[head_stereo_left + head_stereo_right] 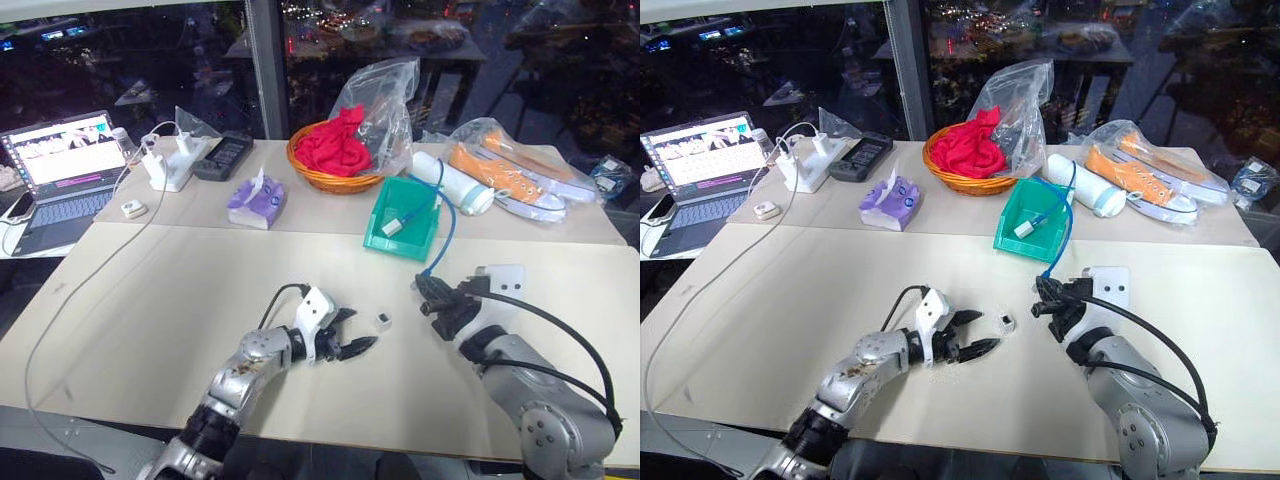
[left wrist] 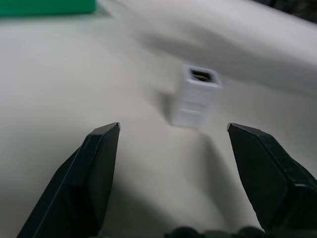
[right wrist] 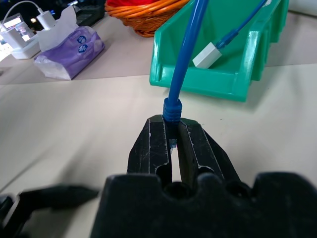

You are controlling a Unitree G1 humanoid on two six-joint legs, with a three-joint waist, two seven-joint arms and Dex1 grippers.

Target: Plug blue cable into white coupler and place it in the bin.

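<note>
The white coupler (image 1: 383,321) lies on the table, its dark socket face showing in the left wrist view (image 2: 195,96). My left gripper (image 1: 358,332) is open just short of it, with the coupler ahead of the gap between the fingers (image 2: 101,163) and not touching them. My right gripper (image 1: 428,290) is shut on the blue cable (image 1: 447,235) near one end, seen close up in the right wrist view (image 3: 171,121). From there the cable curves up into the teal bin (image 1: 395,245), where its other end sits in a white connector (image 1: 393,226).
Behind the bin stand an orange wicker basket (image 1: 335,165) with red cloth, a white cylinder (image 1: 452,183) and bagged orange shoes (image 1: 510,175). A purple tissue pack (image 1: 256,200), white charger blocks (image 1: 170,165), their trailing cord and a laptop (image 1: 65,170) are at the left.
</note>
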